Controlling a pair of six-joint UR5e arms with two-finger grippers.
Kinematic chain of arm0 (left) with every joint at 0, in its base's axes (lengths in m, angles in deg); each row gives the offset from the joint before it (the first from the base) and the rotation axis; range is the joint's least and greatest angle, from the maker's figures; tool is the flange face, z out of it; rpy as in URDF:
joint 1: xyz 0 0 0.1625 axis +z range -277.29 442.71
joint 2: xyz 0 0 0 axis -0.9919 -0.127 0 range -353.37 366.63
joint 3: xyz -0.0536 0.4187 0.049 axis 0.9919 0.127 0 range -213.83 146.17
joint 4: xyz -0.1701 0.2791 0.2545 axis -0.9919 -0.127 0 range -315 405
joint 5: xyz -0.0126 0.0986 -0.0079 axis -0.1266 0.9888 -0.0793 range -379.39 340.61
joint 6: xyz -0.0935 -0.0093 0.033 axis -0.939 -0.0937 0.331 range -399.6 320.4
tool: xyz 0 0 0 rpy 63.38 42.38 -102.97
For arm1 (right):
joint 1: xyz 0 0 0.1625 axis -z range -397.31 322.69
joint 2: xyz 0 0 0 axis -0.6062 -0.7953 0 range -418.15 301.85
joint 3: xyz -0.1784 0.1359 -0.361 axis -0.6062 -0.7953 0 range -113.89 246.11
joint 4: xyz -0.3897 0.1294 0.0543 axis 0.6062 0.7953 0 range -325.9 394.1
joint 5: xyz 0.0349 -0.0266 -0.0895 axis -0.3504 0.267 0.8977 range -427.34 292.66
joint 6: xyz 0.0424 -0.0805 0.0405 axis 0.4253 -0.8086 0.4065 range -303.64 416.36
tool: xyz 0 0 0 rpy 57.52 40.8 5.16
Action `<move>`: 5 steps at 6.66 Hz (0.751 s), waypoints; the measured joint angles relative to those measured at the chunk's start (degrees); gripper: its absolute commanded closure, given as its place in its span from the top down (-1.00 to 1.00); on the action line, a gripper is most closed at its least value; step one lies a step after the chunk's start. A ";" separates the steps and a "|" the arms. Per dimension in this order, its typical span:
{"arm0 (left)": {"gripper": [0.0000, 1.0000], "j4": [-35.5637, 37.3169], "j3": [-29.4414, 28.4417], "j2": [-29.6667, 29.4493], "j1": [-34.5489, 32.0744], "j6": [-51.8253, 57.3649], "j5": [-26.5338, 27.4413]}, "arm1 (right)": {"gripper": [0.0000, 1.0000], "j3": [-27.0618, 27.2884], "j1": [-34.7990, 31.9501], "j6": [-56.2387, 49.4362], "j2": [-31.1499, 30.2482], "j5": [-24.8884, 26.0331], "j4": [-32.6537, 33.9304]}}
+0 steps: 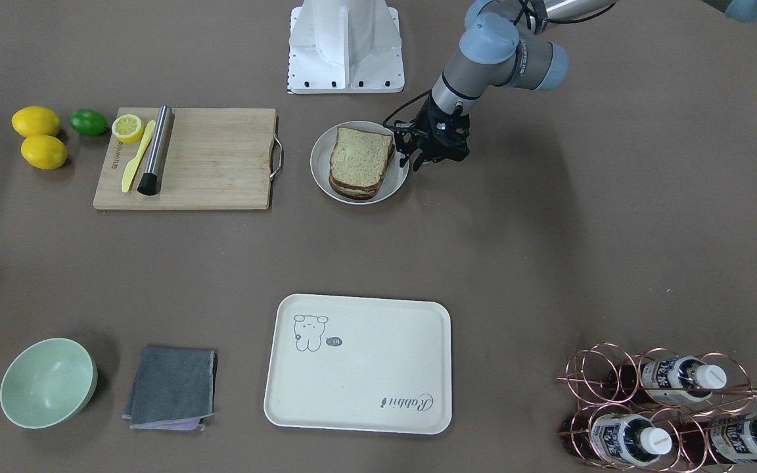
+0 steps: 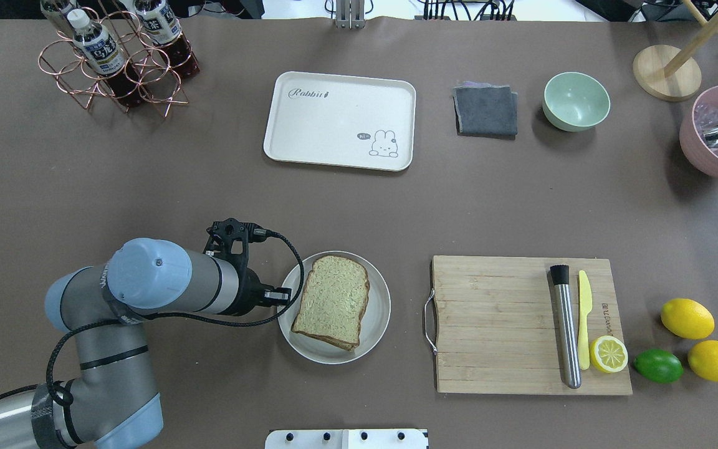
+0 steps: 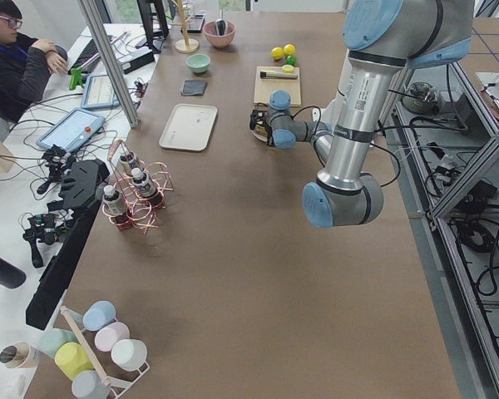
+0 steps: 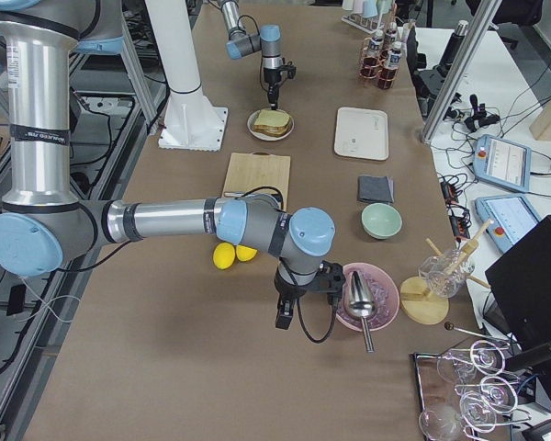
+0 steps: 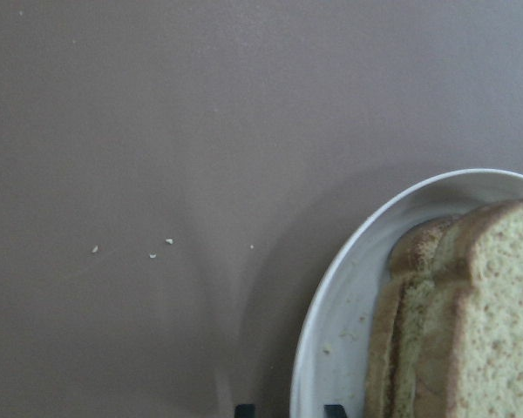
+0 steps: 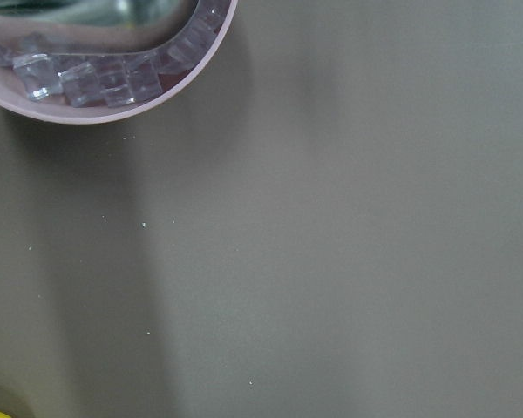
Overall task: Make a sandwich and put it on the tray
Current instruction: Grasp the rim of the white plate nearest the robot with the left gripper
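Sitting at lower centre of the front view, the tray [image 1: 365, 368] lies well apart from the sandwich [image 1: 360, 161], stacked on a white plate [image 1: 321, 159] at upper centre. At the plate's right rim the left gripper [image 1: 428, 157] hangs, jaws apart, gripping nothing. Whether the right gripper [image 4: 289, 312] is parted cannot be told.

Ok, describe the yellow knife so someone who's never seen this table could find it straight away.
Find the wooden cutting board with the metal handle, next to the white plate. Two long things lie side by side on it; the yellow knife is the flat plastic one, not the round steel muddler.
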 measured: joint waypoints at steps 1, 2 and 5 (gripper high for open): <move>-0.35 0.00 -0.03 -0.05 0.00 -0.01 0.00 | 1.00 -0.02 0.00 0.04 0.09 0.00 0.00; -0.35 0.00 -0.04 -0.07 0.00 -0.02 0.00 | 1.00 -0.02 0.00 0.06 0.20 0.00 0.00; -0.39 -0.06 -0.12 -0.11 0.08 0.04 0.00 | 1.00 -0.02 0.00 0.01 0.12 0.00 0.00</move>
